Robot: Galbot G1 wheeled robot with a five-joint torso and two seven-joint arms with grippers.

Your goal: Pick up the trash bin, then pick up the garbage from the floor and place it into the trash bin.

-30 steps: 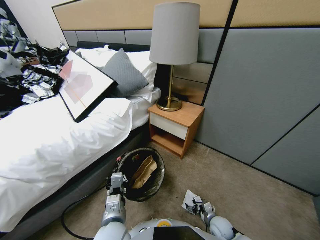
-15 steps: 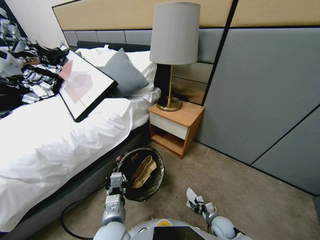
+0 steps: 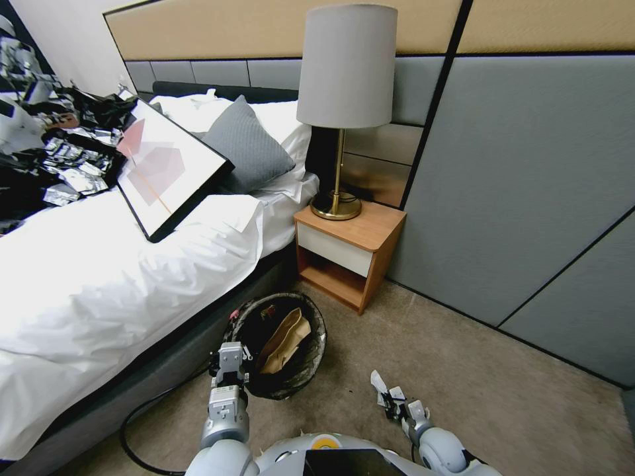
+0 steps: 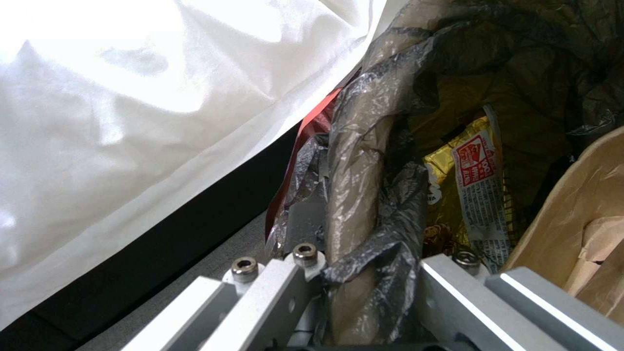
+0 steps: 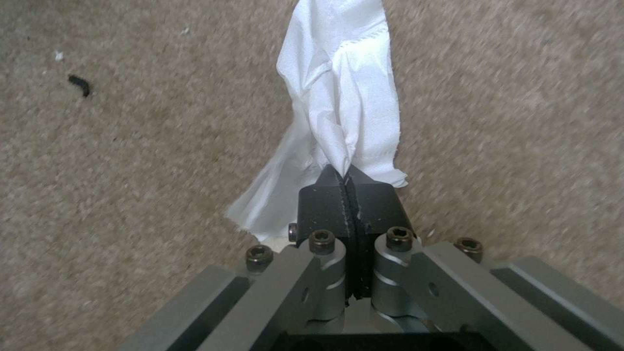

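My left gripper [image 3: 231, 360] is clamped on the near rim of the trash bin [image 3: 311, 370], its fingers [image 4: 305, 214] pinching the rim and the black bag folded over it, one on the outside and one inside. The bin sits low beside the bed [image 3: 99, 277], just in front of the wooden nightstand [image 3: 347, 254] that carries the lamp [image 3: 344, 99]. Inside the bin I can see a crumpled brown paper bag [image 3: 284, 340] leaning against the wall, a yellow snack wrapper [image 4: 471, 180] next to it, and a red wrapper [image 4: 312, 126] caught at the outer side of the rim by the bedsheet. My right gripper [image 3: 394, 400] is low over the carpet [image 3: 503, 390], to the right of the bin and well apart from it, and its black fingers [image 5: 328, 204] are pressed tight together on a white paper scrap [image 5: 341, 97]. The scrap stands up from the fingertips in a twisted strip, with one loose corner hanging beside them over the carpet. A small dark fleck [image 5: 79, 84] lies on the carpet nearby.
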